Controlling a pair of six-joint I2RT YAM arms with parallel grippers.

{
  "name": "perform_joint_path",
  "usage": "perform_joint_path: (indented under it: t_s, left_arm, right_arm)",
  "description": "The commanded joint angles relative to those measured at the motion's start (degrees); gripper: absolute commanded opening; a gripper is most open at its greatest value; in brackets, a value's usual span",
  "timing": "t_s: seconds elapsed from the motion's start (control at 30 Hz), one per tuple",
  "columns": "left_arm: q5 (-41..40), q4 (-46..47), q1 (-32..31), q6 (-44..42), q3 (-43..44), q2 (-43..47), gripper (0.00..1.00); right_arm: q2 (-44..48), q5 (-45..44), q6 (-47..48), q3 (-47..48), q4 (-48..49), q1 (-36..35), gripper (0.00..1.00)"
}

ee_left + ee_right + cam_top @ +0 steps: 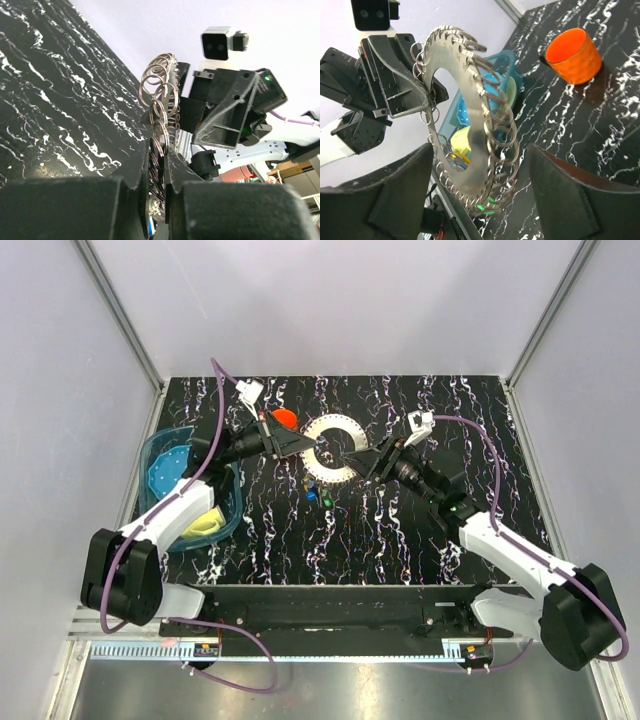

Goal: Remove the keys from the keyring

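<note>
- Far left on the tabletop: blue basket w/ sth yellow inside.
- Next over, the orange cup stands upright just behind the L arm's tip, apart from the ring.
- Then the L gripper: fingers pinched tight on the ring's left rim.
- Mid-table, the keyring is held up off the surface, tilted, toothed rim lined w/ small wire loops.
- Just nearside of it, the keys: blue, yellow, green heads; can't tell if they hang from the ring or lie on the table.
- Right side, the R gripper: fingers spread wide, straddling the ring's right rim w/o touching it.
</note>
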State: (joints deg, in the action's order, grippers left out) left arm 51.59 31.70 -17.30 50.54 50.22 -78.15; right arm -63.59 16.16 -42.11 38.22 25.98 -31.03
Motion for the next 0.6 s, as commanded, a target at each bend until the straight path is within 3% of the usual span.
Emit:
perform_joint_path:
  t_s: [0.0, 0.07, 0.1, 0.2, 0.23, 0.27, 0.33, 0.47, 0.57]
  left_arm:
    - [3.16, 12.93, 0.07, 6.65, -2.48, 2.65, 0.00]
    - [3.43, 15.31, 0.07, 7.99, -3.28, 2.83, 0.00]
    - [3.51, 15.75, 0.07, 8.60, -3.63, 3.09, 0.00]
    - [4.13, 14.71, 0.25, 7.74, -4.25, 3.53, 0.00]
    - [5.09, 13.75, 0.34, 7.03, -4.16, 4.14, 0.10]
    - [5.62, 11.91, 0.86, 6.42, -4.25, 4.67, 0.19]
    - [6.85, 9.97, 2.00, 4.74, -4.86, 7.29, 0.52]
    - [6.59, 1.90, 6.22, -0.35, -6.80, 12.75, 0.70]
    - [9.92, -1.29, 6.14, -4.05, -5.22, 13.81, 0.74]
  right_arm:
    - [-2.67, 6.67, -1.84, 1.33, 11.54, -0.17, 0.73]
    - [-3.81, 8.44, -2.88, 1.33, 15.84, -0.09, 0.59]
    - [-4.08, 10.01, -3.15, 1.25, 17.25, -0.17, 0.42]
    - [-3.47, 12.56, -2.81, 0.72, 21.13, -0.09, 0.10]
    - [-2.95, 13.10, -2.11, 0.63, 21.48, -0.17, 0.04]
    - [-1.64, 13.45, -0.71, 0.63, 21.31, -0.18, 0.00]
    - [-0.22, 14.07, 0.01, 0.72, 21.74, -0.18, 0.00]
    - [1.54, 20.64, 0.10, 1.86, 24.91, -0.17, 0.00]
    - [1.46, 22.77, 1.15, 2.74, 25.18, -0.18, 0.00]
